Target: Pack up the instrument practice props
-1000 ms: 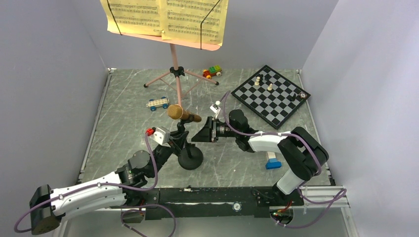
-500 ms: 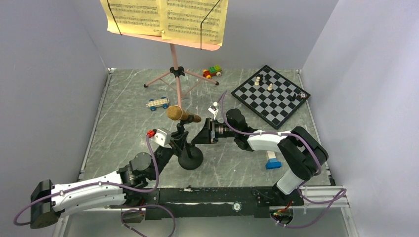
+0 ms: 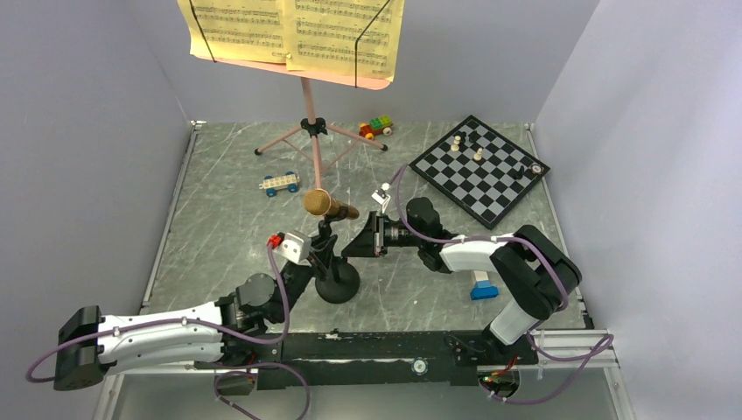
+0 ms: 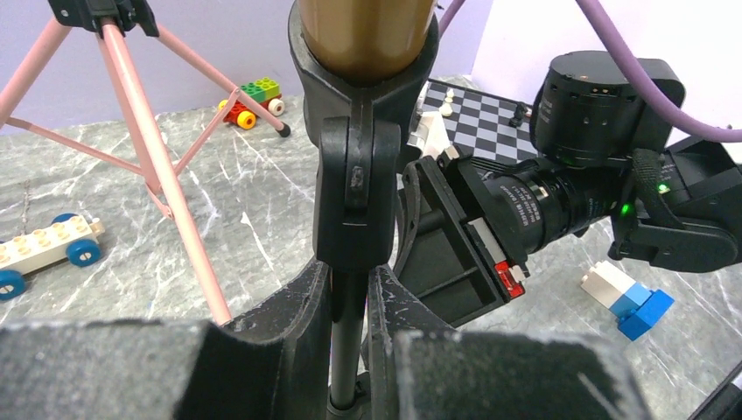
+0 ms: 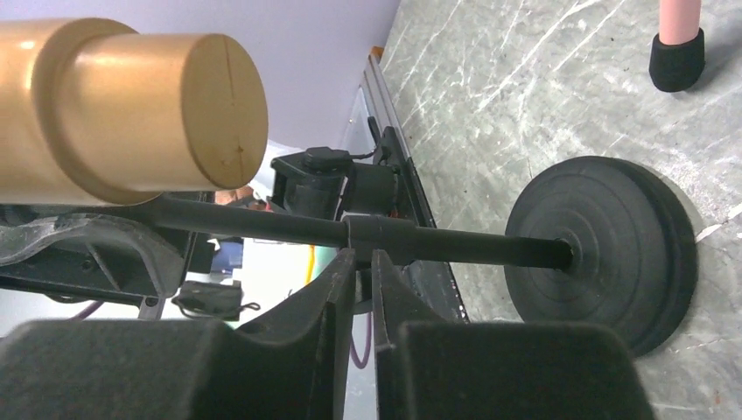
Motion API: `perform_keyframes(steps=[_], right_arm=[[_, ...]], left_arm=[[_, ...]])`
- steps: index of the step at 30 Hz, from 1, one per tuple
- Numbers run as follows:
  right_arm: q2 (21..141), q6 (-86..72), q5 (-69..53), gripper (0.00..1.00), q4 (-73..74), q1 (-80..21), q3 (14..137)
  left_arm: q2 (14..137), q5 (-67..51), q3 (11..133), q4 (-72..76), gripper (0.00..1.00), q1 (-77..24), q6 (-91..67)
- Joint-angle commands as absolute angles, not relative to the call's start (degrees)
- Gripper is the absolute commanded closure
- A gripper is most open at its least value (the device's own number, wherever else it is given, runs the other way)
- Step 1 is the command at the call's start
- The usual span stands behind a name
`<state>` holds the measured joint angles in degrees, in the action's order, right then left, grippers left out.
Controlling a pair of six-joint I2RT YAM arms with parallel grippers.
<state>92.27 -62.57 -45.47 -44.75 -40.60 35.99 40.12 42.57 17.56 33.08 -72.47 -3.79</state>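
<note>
A robotics lab cell: plain walls (image 3: 87, 131) box a marbled table (image 3: 219, 219) bearing 2 robot arms (image 3: 149, 337).

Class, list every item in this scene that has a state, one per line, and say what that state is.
microphone: seated in its stand's clip, not yet removed.
mic stand: upright, pole gripped.
left gripper: shut on the mic stand's pole.
right gripper: almost shut, nothing between its fingers, tips by the pole.
music stand: unfolded, standing on its tripod.
sheet music: spread open on the music stand's desk.
chessboard: open, lying flat.
</note>
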Motion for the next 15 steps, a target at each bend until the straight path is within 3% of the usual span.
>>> perform_keyframes(steps=[1, 2, 5, 8, 11, 15], right_arm=[[88.8, -62.7, -46.0, 0.83, -47.4, -41.0, 35.0], [87.8, -61.9, -45.4, 0.78, -45.6, -41.1, 34.8], [86.2, -62.4, -44.4, 0.49, -43.7, -40.9, 33.4], [85.9, -64.4, -44.0, 0.33, -45.5, -40.7, 32.1], [86.0, -66.9, -44.2, 0.29, -48.3, -40.3, 31.5], [87.7, -71.7, -44.2, 0.33, -52.6, -40.1, 32.1]], left_arm=[[42.2, 46.0, 18.4, 31.0, 1.00, -73.6, -5.4], [42.5, 46.2, 18.3, 31.6, 1.00, -73.7, -5.3], [42.9, 46.5, 17.3, 35.9, 1.00, -73.7, -2.9], [43.8, 46.4, 16.0, 44.9, 1.00, -73.7, 3.7], [44.7, 45.6, 16.3, 49.3, 1.00, -73.7, 8.2], [45.9, 44.3, 16.6, 51.6, 1.00, -73.7, 10.1]])
